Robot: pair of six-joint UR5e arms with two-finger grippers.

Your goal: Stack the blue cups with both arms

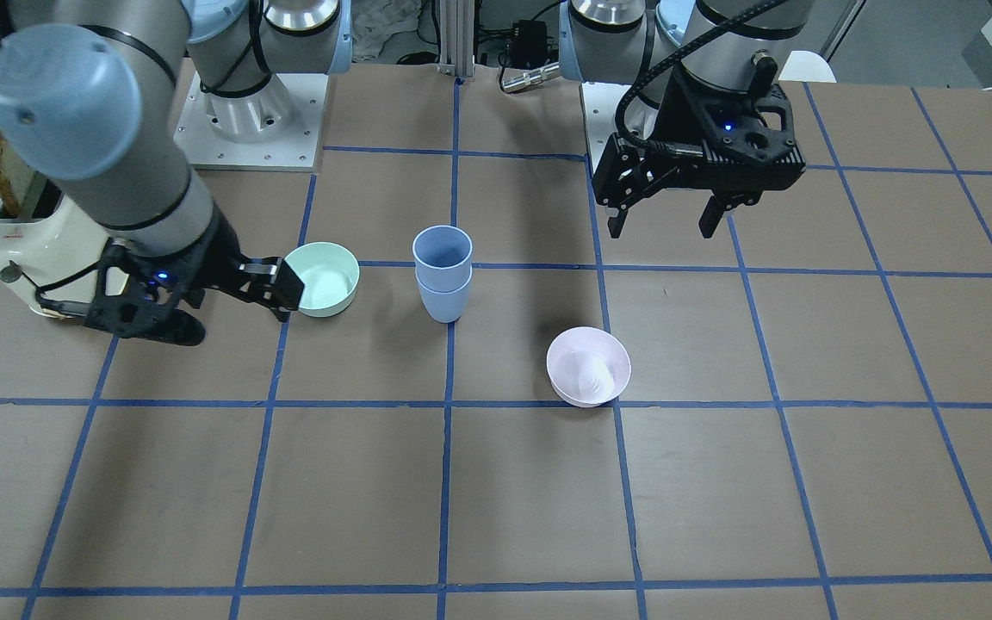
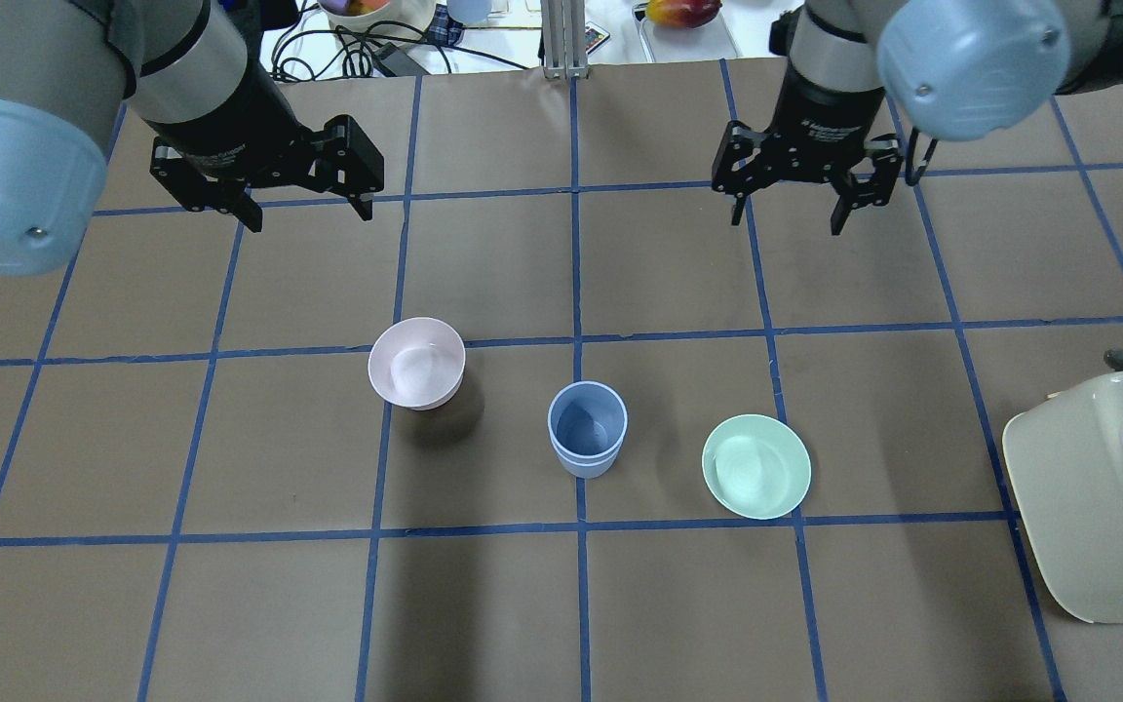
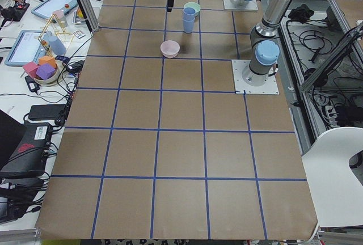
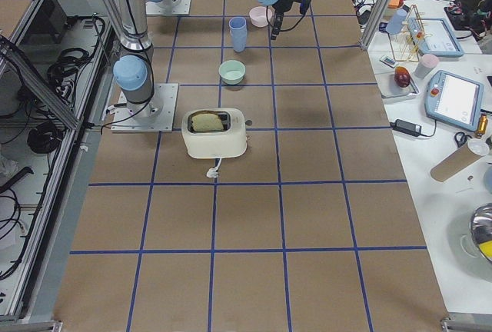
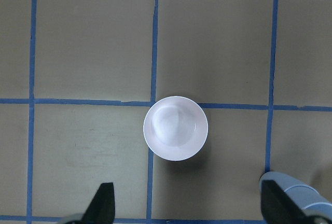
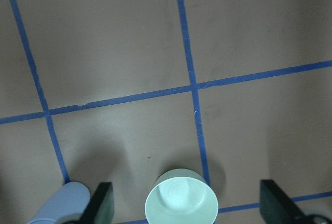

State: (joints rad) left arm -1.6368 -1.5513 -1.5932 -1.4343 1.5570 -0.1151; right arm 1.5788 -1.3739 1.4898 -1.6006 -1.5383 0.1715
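The two blue cups (image 1: pixel 443 275) stand nested, one inside the other, upright near the table's middle; they also show in the overhead view (image 2: pixel 588 429). My left gripper (image 2: pixel 310 216) is open and empty. It hangs above the table, beyond the pink bowl and well away from the cups. It also shows in the front-facing view (image 1: pixel 662 228). My right gripper (image 2: pixel 788 219) is open and empty too, held high beyond the mint bowl. In the left wrist view the stack (image 5: pixel 301 193) shows at the bottom right corner. In the right wrist view it (image 6: pixel 59 203) shows at the bottom left.
A pale pink bowl (image 2: pixel 416 363) sits to the left of the stack and a mint-green bowl (image 2: pixel 755 466) to its right. A cream toaster (image 2: pixel 1098 497) with a slice of bread in it stands at the table's right edge.
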